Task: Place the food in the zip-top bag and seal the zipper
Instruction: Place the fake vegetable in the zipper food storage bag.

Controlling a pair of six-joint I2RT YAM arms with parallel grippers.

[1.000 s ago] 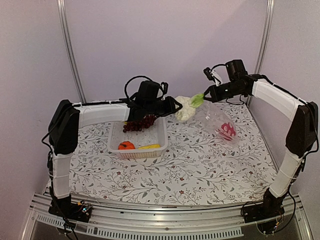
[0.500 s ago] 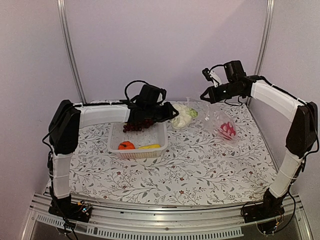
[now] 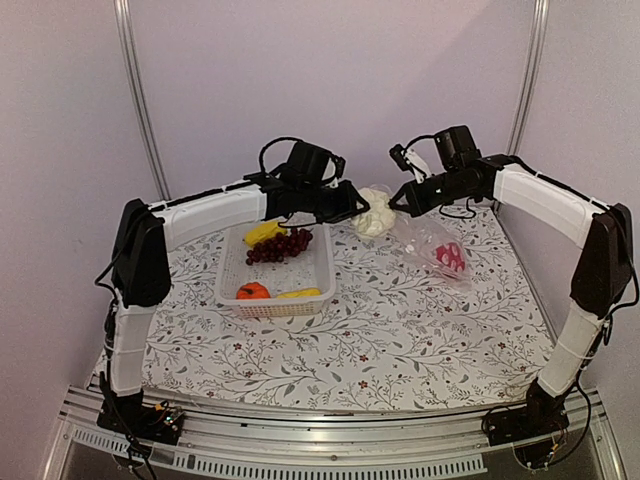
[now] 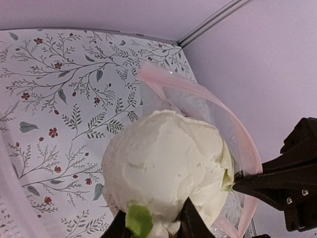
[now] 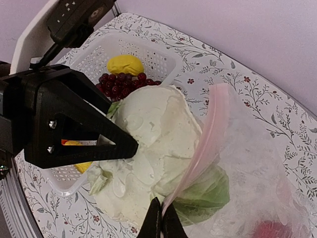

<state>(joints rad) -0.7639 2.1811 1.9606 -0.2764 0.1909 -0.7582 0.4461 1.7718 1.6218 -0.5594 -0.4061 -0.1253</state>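
- Hanging near the tabletop's far edge, the cauliflower [image 4: 166,163], clamped in the left pincer [image 4: 151,227], meets the zip-top bag [image 3: 425,238] mouth.
- Right pincer [image 5: 161,221] pinches the zipper [image 5: 210,129] strip.
- Risk: cauliflower may snag the rim, tugging it free.

cauliflower [image 3: 377,213] lifted to bag [image 3: 426,238] mouth, right pincer [image 3: 397,206] nearer, lemon [image 3: 262,232] uncovered

Cauliflower [image 4: 166,163] base cut off at left wrist view's lower edge, dragon fruit [image 5: 271,231] blurred inside bag [image 5: 257,163]
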